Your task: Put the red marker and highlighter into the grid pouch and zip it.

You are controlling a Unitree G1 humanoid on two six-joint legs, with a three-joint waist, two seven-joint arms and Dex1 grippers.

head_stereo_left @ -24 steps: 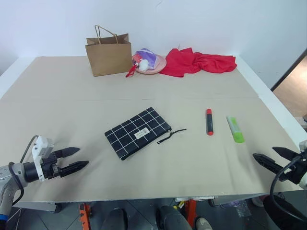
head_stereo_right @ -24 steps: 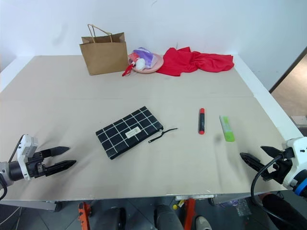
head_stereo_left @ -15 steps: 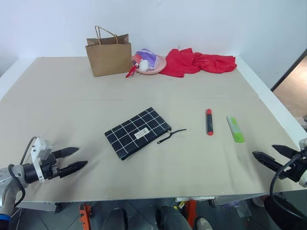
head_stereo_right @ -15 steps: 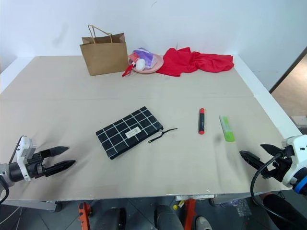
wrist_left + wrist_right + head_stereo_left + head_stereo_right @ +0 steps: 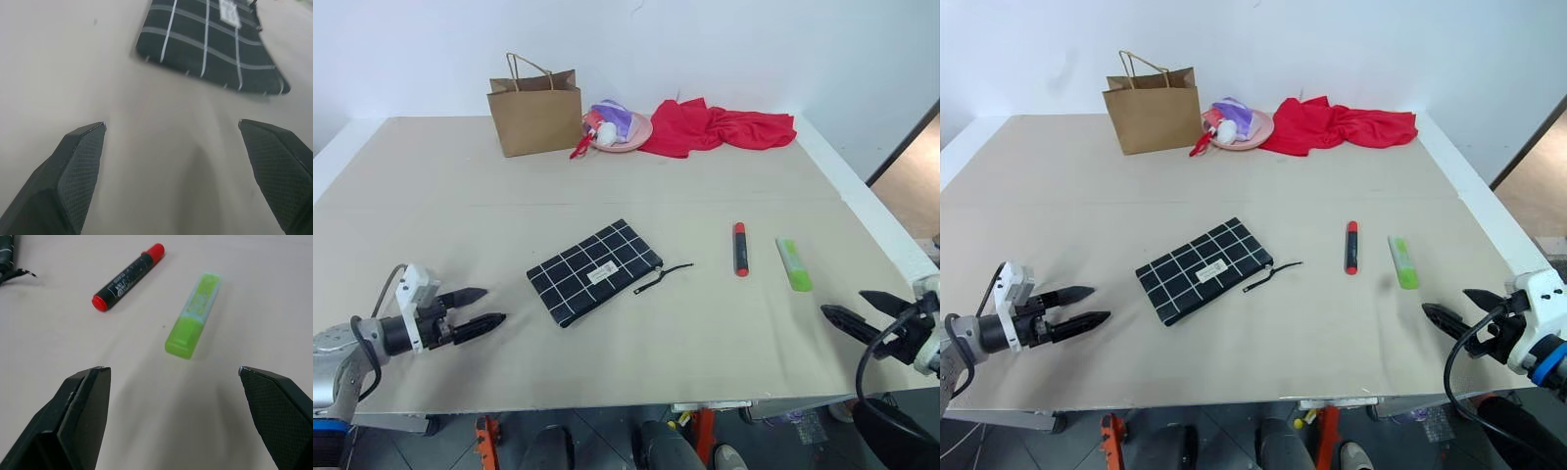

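Near the middle of the beige worktop point(image 5: 460, 206) the flat black grid pouch point(image 5: 594, 270) is laid, the black-and-red marker point(image 5: 740, 249) and lime-green highlighter point(image 5: 793, 264) to its right, so each empty, wide-open end effector, left point(image 5: 478, 311) and right point(image 5: 862, 315), is aimed at its nearer target.

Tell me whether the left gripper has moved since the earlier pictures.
Yes. The left gripper, jaws open, has moved toward the grid pouch, which has stayed put on the table; the gap between them is narrower.

Plain white wall point(image 5: 724, 49), wide beige table point(image 5: 460, 176), wooden floor strip point(image 5: 913, 181) beyond its right edge
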